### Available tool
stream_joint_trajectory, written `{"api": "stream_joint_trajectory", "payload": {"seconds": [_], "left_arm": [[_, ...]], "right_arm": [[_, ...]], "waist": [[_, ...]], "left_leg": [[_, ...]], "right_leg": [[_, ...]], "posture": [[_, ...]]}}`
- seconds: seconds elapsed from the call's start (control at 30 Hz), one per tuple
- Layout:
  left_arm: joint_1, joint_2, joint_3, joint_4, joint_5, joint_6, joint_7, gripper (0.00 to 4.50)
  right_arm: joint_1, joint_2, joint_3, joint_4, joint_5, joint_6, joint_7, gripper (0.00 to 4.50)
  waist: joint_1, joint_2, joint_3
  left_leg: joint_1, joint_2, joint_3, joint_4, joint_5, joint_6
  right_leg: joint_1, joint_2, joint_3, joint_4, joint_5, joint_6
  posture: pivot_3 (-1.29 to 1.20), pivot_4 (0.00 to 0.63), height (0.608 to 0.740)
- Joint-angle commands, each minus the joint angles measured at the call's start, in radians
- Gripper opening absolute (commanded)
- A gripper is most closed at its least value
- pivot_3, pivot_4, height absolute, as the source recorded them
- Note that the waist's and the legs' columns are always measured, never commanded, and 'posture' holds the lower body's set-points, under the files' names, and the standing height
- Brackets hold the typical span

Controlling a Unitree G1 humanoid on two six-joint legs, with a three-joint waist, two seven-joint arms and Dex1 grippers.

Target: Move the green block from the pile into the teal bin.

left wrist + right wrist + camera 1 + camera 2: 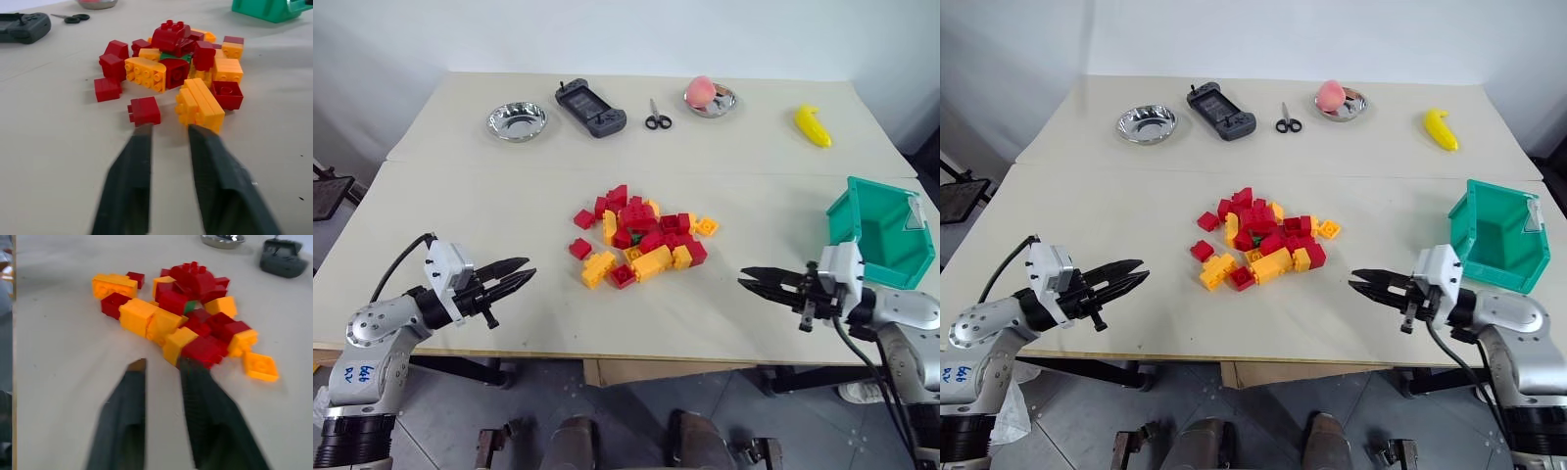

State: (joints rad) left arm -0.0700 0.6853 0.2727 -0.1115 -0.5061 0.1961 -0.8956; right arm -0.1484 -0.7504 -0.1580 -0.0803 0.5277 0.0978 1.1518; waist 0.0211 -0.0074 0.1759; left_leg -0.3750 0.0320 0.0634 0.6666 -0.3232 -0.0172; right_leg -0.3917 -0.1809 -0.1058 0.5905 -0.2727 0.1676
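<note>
Peeking from inside the pile, the green block lies between both arms' fingers — well apart, fingertips nearly together, empty.

a pale table carries a row of odd things along its far edge. at the robot's far left sits an empty round steel bowl. just right of it lies a dark handheld game console, set at a slant. next come small black-handled scissors, blades pointing away. further right a second steel bowl holds a pink peach. well apart, toward the far right corner, lies a yellow banana. a seam runs across the tabletop between this row and the nearer half.
</note>
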Motion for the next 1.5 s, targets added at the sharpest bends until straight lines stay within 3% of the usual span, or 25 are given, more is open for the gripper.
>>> {"api": "stream_joint_trajectory", "payload": {"seconds": [0.03, 0.33, 0.43, 0.63, 0.87, 1.07, 1.23, 1.5], "left_arm": [[0.016, 0.008, 0.025, -0.053, -0.045, 0.044, -0.007, 1.78], [0.033, -0.007, 0.02, -0.108, -0.011, 0.012, -0.004, 4.49], [0.007, -0.025, 0.009, -0.129, -0.013, 0.024, 0.03, 4.49], [0.013, -0.039, -0.004, -0.155, -0.019, 0.051, 0.047, 4.49], [-0.004, -0.05, -0.001, -0.164, -0.016, 0.055, 0.074, 4.49], [-0.017, -0.063, -0.007, -0.145, -0.009, 0.05, 0.093, 4.49], [-0.025, -0.071, 0.003, -0.119, -0.007, 0.044, 0.107, 4.49], [0.049, -0.062, 0.067, -0.05, -0.008, 0.016, 0.076, 4.49]], "right_arm": [[-0.035, 0.017, 0.022, -0.069, -0.011, 0.037, -0.048, 0.0], [-0.32, 0.252, 0.322, -0.036, -0.17, 0.217, -0.234, 0.0], [-0.471, 0.451, 0.406, 0.099, -0.286, 0.276, -0.426, 0.0], [-0.653, 0.616, 0.444, 0.371, -0.408, 0.268, -0.558, 0.0], [-0.869, 0.598, 0.353, 0.778, -0.474, 0.121, -0.656, 0.0], [-0.953, 0.57, 0.312, 1.014, -0.513, -0.009, -0.661, 0.0], [-0.898, 0.637, 0.346, 0.877, -0.494, -0.031, -0.515, 0.0], [-0.708, 0.697, 0.516, 0.478, -0.507, 0.166, -0.339, 0.0]], "waist": [[-0.001, 0.0, 0.0], [-0.023, 0.0, 0.0], [-0.031, 0.0, 0.0], [-0.048, 0.0, 0.0], [-0.054, 0.0, 0.0], [-0.066, 0.0, 0.0], [-0.086, 0.0, 0.0], [-0.099, 0.001, 0.0]], "left_leg": [[0.0, 0.0, 0.0, 0.0, 0.0, 0.0], [-0.001, 0.0, 0.0, -0.001, 0.0, -0.001], [-0.001, 0.001, 0.0, 0.0, 0.0, -0.001], [-0.001, 0.0, 0.0, -0.001, -0.001, -0.001], [-0.001, 0.001, 0.002, -0.001, -0.001, -0.002], [-0.001, 0.001, 0.002, -0.003, -0.001, -0.002], [-0.001, 0.001, 0.002, -0.003, -0.001, -0.002], [-0.001, 0.001, 0.002, -0.004, -0.001, -0.002]], "right_leg": [[0.0, 0.0, 0.0, 0.0, 0.0, 0.0], [-0.001, 0.0, 0.0, 0.001, 0.0, 0.0], [-0.002, 0.0, 0.0, 0.001, 0.0, 0.0], [-0.004, -0.001, -0.002, 0.003, -0.001, -0.001], [-0.004, 0.0, -0.003, 0.003, -0.001, -0.001], [-0.004, 0.0, -0.003, 0.002, -0.001, -0.001], [-0.004, 0.0, -0.003, 0.002, -0.001, -0.001], [-0.005, 0.0, -0.004, 0.002, -0.001, -0.001]], "posture": [[0.0, 0.15, 0.74], [0.0, 0.15, 0.74], [0.0, 0.15, 0.74], [0.0, 0.15, 0.74], [0.0, 0.15, 0.74], [0.0, 0.15, 0.74], [0.0, 0.15, 0.74], [0.0, 0.15, 0.74]]}}
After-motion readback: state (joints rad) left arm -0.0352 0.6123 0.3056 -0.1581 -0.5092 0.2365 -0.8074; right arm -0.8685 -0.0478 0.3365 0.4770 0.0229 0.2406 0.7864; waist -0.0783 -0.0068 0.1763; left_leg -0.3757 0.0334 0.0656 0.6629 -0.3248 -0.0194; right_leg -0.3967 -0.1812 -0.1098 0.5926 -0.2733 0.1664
